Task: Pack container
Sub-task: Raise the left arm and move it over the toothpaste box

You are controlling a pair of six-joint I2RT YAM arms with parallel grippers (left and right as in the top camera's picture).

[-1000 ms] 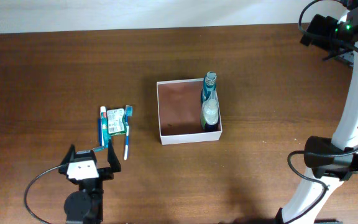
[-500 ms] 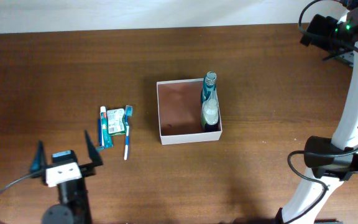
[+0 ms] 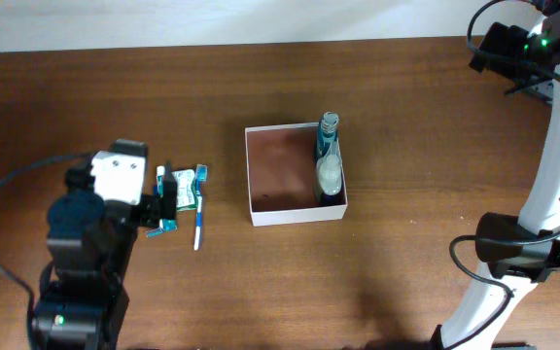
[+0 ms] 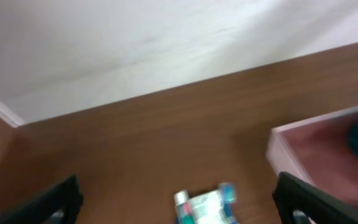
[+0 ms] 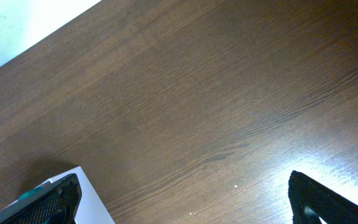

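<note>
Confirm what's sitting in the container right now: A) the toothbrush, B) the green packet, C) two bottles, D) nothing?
C: the overhead view shows the two bottles standing inside the container against its right wall, while the toothbrush and green packet lie out on the table to its left.

A dark brown wooden table [image 3: 406,146] with fine straight grain fills nearly the whole overhead view. Beyond the table's far edge runs a plain white wall [image 3: 212,19] (blurred in the left wrist view). A pale glare [image 5: 344,158] lies on the table's surface.
</note>
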